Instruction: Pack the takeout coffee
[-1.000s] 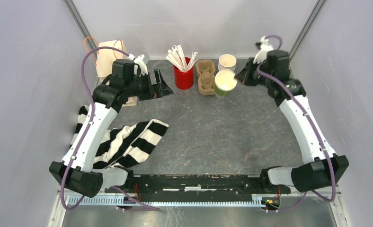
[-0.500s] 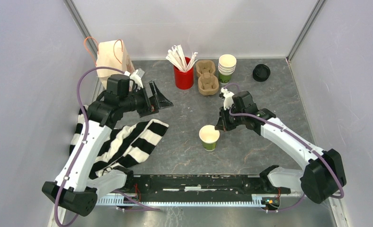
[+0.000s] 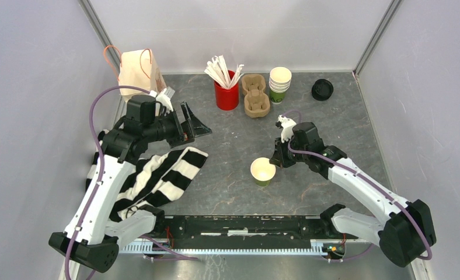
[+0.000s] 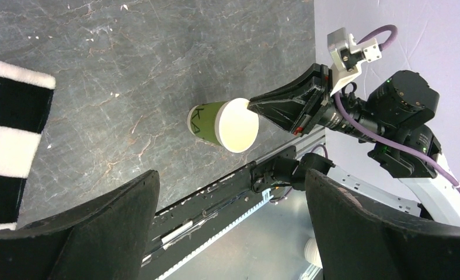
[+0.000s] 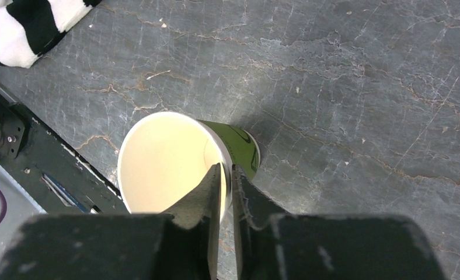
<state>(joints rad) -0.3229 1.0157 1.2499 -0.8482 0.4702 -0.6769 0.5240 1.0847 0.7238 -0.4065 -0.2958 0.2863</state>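
Since the earlier frame, the right arm has swung the green cup (image 3: 263,171) away from the stack of cups (image 3: 279,81) at upper centre and set it down at lower centre of the grey table (image 3: 227,146). The left arm has drifted slightly toward lower left. Left of centre, a striped cloth (image 3: 169,169) sprawls, with a paper bag (image 3: 135,73) in the upper left corner, likely where the drink ends up. The cup stands upright and open-topped on bare table, I judge so that the black lid (image 3: 322,89), lying alone at upper right, can be pressed on. The left gripper (image 3: 195,119) hangs spread wide and empty above the cloth. The right gripper (image 5: 227,170) straddles the cup's rim, one finger inside and one outside, almost closed. I cannot tell whether it pinches the wall or has just let go.
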